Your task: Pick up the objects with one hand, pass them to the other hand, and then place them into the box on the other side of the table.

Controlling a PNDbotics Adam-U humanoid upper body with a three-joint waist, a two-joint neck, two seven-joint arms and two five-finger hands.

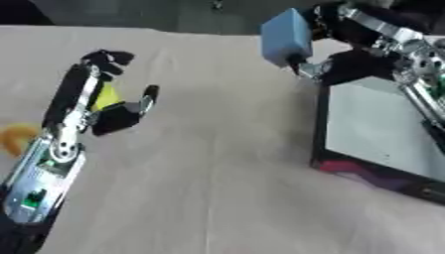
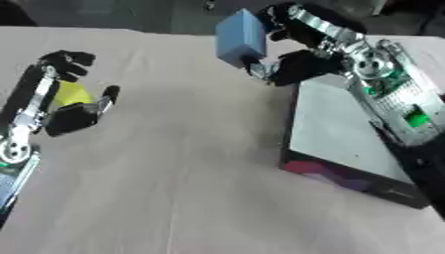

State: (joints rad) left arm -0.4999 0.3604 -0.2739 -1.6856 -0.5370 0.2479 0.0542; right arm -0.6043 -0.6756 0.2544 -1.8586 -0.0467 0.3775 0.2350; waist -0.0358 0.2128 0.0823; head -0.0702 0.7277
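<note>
Your right hand (image 2: 287, 47) has its fingers curled round a pale blue block (image 2: 240, 35), holding it up at about one o'clock from the table's centre, just past the far left corner of the box (image 2: 339, 134). The block hangs over bare tablecloth (image 2: 174, 188), not over the box's grey floor, so letting go here would drop it outside the rim or onto the box's dark wall, where it could tip either way. Bring it toward four o'clock until it sits above the grey floor before you ease the fingers.

The grip seems to catch the block near its lower right edge, with most of the block standing clear of the fingers; a quick swing of the arm could let it pivot and slip out.

Your left hand (image 1: 109, 101) lies at nine o'clock with its fingers open above a yellow object (image 1: 106, 95), thumb out to the side. That is not held; if you lift it before the right hand is free, the handover has nowhere to go. An orange object (image 1: 16, 139) sits at the table's left edge, near your left forearm, and a careless sweep could knock it off
</note>
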